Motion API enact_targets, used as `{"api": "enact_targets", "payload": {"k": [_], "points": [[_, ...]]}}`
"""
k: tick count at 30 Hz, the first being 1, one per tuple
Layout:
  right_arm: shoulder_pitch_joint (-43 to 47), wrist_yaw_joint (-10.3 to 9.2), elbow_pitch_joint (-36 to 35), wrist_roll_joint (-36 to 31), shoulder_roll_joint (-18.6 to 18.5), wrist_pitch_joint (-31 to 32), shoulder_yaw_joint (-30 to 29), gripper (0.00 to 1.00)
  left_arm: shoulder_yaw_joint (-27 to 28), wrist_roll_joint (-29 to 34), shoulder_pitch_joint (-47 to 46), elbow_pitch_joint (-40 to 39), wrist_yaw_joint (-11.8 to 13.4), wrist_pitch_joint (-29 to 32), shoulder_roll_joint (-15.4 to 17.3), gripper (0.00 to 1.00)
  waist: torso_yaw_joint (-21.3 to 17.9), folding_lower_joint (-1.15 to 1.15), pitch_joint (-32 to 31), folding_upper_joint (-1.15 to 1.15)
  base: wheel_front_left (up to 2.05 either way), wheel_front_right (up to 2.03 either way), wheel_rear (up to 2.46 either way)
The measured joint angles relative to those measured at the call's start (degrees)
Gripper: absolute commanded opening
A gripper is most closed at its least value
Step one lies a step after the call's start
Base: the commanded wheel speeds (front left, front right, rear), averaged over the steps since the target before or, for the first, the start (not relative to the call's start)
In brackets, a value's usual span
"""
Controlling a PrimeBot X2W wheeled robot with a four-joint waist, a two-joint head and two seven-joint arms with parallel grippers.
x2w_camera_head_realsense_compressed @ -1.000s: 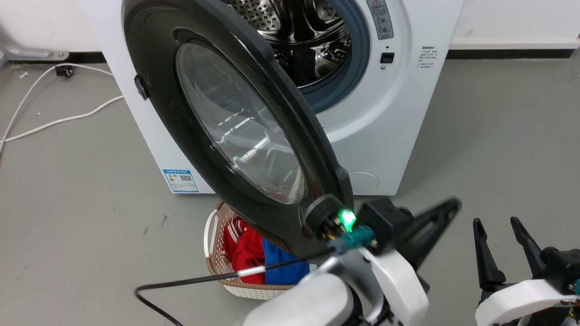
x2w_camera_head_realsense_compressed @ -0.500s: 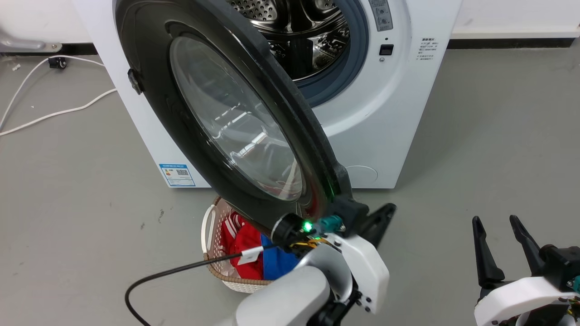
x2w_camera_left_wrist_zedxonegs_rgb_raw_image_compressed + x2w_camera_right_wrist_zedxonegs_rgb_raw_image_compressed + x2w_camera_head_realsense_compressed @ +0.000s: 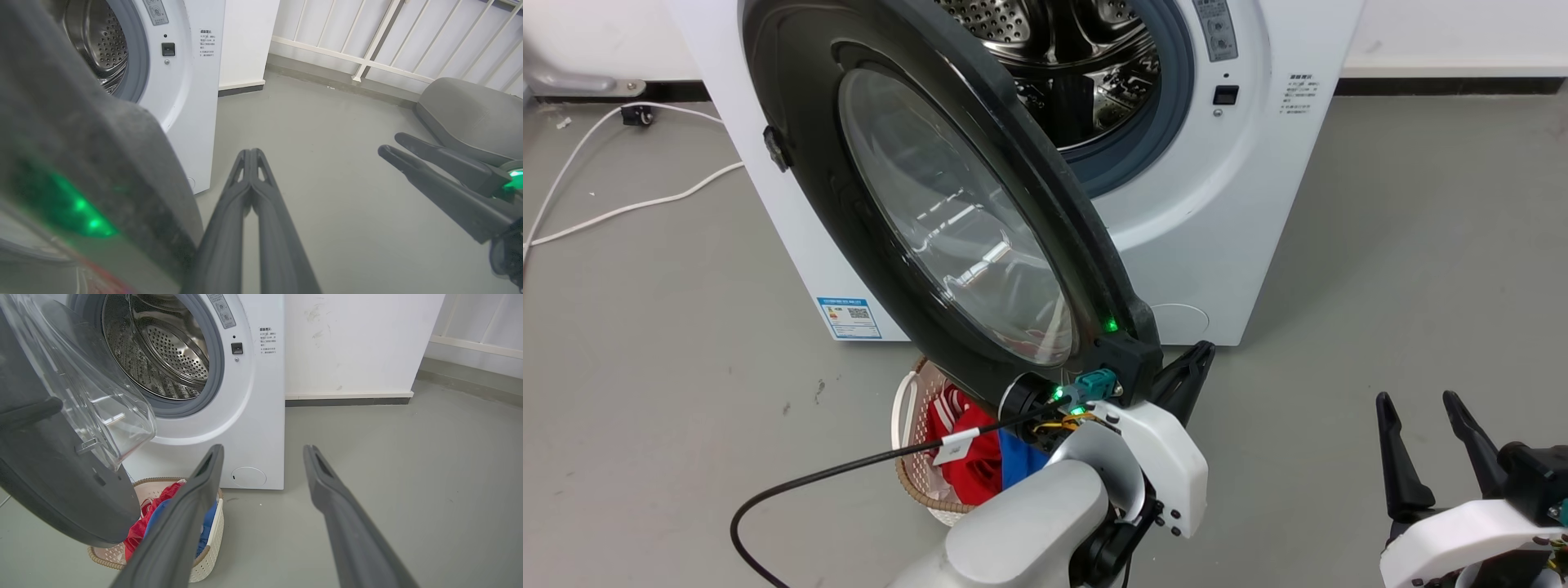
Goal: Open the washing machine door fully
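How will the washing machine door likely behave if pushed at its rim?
The washing machine door will probably swing as one rigid disc about its hinge on the washing machine. Its glossy black rim looks slippery, so the shut left gripper might slide along it. The large glass bowl suggests some weight.

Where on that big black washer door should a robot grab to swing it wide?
Grip the washing machine door by its thick rim at the free edge, from the drum-facing side. That edge is farthest from the hinged side, likely giving most leverage; the bulging glass bowl looks too smooth. The left end effector sits there, shut.
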Motion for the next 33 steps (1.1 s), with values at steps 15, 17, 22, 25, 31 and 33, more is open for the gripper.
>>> {"api": "enact_targets", "payload": {"k": [15, 17, 22, 25, 31, 33], "points": [[1.5, 0.0, 0.1, 1.0, 0.0, 0.2, -1.5, 1.0, -0.7, -0.2, 5.3, -6.6, 3.0, -0.9, 4.8, 0.0, 1.7, 0.0, -2.1, 0.0, 0.0, 0.0, 0.0], [1.6, 0.0, 0.2, 1.3, 0.0, 0.3, -1.4, 1.0, -0.7, -0.2, 6.3, -8.1, 3.8, -0.9, 5.8, 0.0, 1.8, 0.0, -2.6, 0.0, 0.0, 0.0, 0.0], [2.2, 0.0, 0.0, 1.6, 0.0, 0.6, -1.6, 1.0, -0.6, -0.3, 8.1, -12.2, 6.0, -0.4, 8.3, 0.0, 2.2, 0.0, -2.9, 0.0, 0.0, 0.0, 0.0], [2.4, 0.0, -0.1, 1.9, 0.0, 0.7, -1.8, 1.0, -0.6, 0.0, 9.2, -15.0, 7.1, -0.1, 9.8, 0.0, 2.6, 0.0, -2.9, 0.0, 0.0, 0.0, 0.0], [2.7, 0.0, -0.1, 2.3, 0.0, 0.7, -2.4, 1.0, -0.8, 0.9, 11.4, -20.7, 9.9, 0.1, 12.9, 0.0, 3.5, 0.0, -2.6, 0.0, 0.0, 0.0, 0.0], [2.8, 0.0, -0.2, 2.4, 0.0, 0.7, -2.6, 1.0, -1.0, 1.4, 12.1, -22.5, 10.6, 0.1, 14.0, 0.0, 4.1, -0.01, -2.5, 0.0, 0.0, 0.0, 0.0]]}}
